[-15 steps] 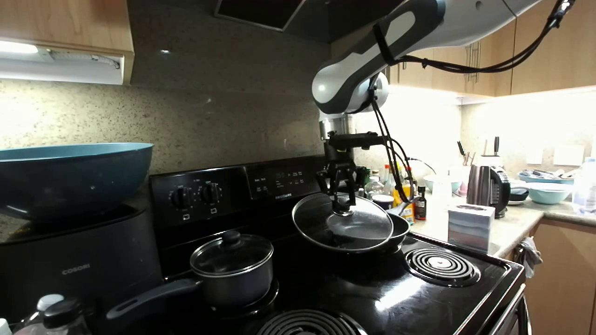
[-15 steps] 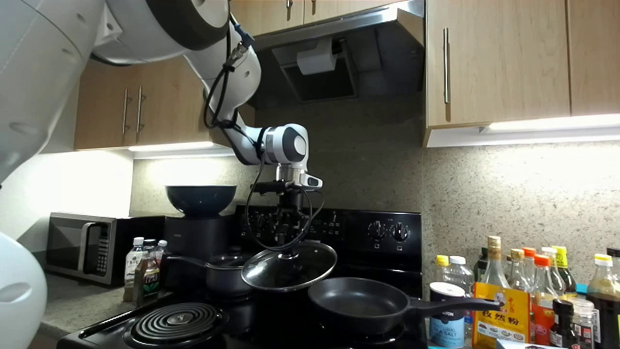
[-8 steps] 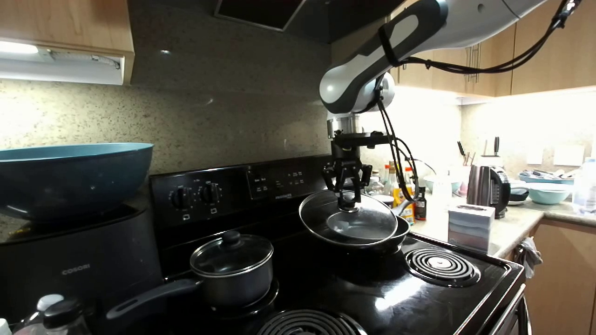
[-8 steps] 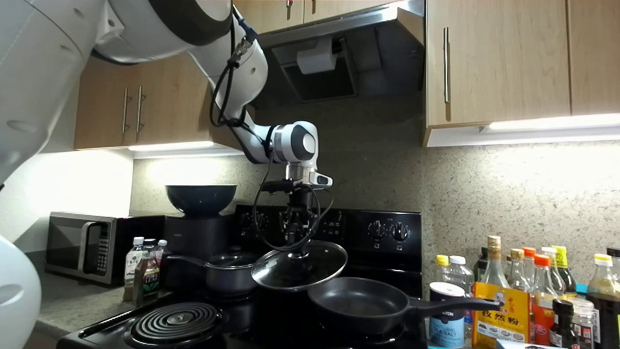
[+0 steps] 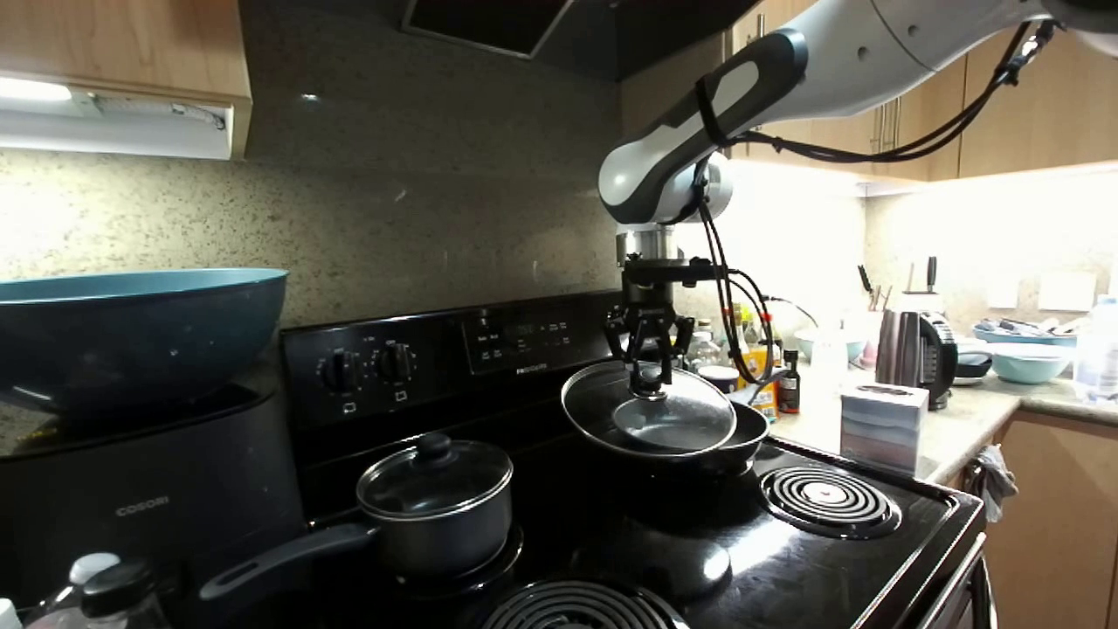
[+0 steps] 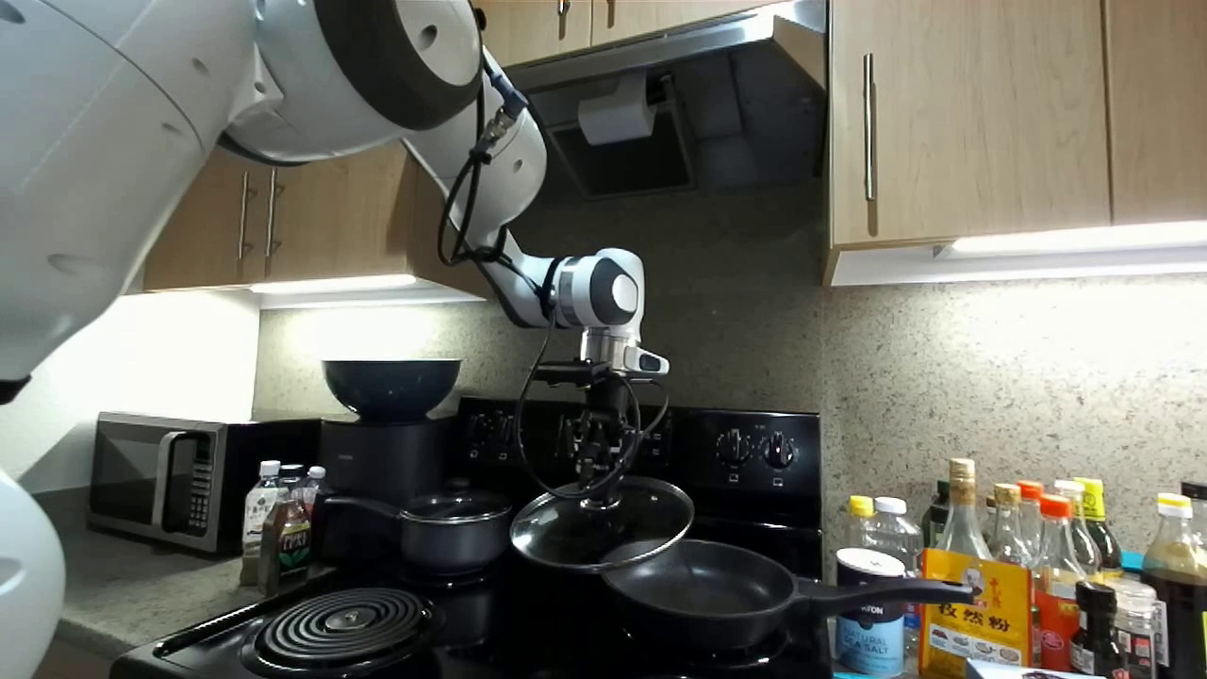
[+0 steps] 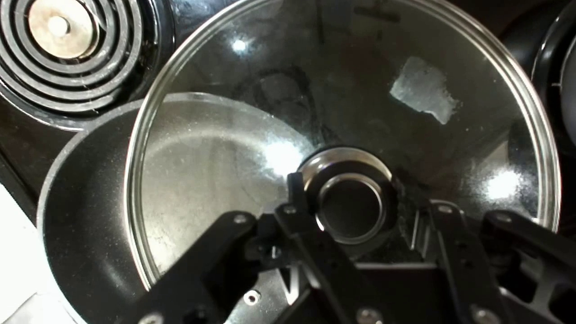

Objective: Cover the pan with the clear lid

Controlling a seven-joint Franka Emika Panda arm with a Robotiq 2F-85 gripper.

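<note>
The hand (image 7: pixel 347 193) points downward, its fingers (image 7: pixel 295 189) drawn in on either side of the dark knob (image 7: pixel 351 209), gripping the clear lid (image 6: pixel 603 547) by it. The lid hangs at a tilt, with bright glints on its glass in the wrist view. Through that glass part of the pan (image 6: pixel 702 594) shows: there the lid overlaps one side of the pan and leaves the rest uncovered. Whether the two rims touch, I cannot tell. The pan sits on the black stove (image 5: pixel 769 594), its handle (image 6: pixel 886 592) crossing in front of a salt canister (image 6: pixel 866 639) in an exterior view. On the lid's other side from the pan stands the grey saucepan (image 5: pixel 450 533), topped with a smaller glass lid (image 5: pixel 419 482) and well apart from the pan. A coil burner (image 5: pixel 825 496) lies near the pan. Farther out, the counter (image 5: pixel 965 428) beside the stove carries a small box (image 5: pixel 880 428) and a kettle (image 5: pixel 902 349), with bottles (image 6: pixel 964 519) and a yellow packet (image 6: pixel 976 618) grouped near the pan's handle. A large blue bowl (image 5: pixel 140 341) rests on a dark appliance (image 5: pixel 140 537).
</note>
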